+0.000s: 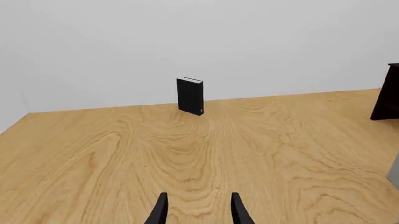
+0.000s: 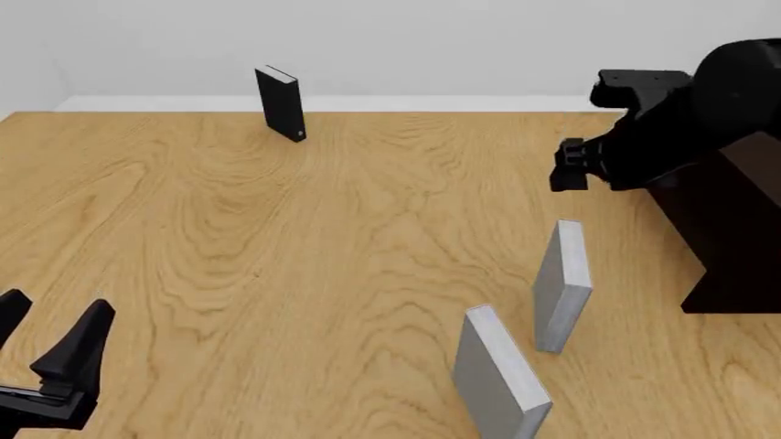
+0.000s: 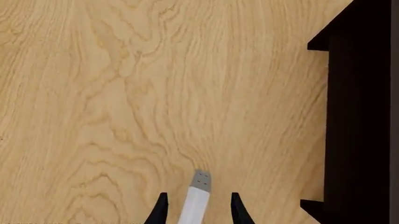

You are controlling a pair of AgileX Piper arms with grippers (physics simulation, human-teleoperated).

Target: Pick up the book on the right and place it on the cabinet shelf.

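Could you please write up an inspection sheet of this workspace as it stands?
Surface: wooden table, bare wood grain.
Job's things: grey book upright, near the dark cabinet at right; nothing seen on the cabinet.
Clutter: second grey book upright, nearer the camera; black book upright, far left.
Grippers: left end effector open, holding nothing; right end effector open, above the grey book's top edge, contact unclear.
Cables: nothing seen.
Surroundings: plain white wall.
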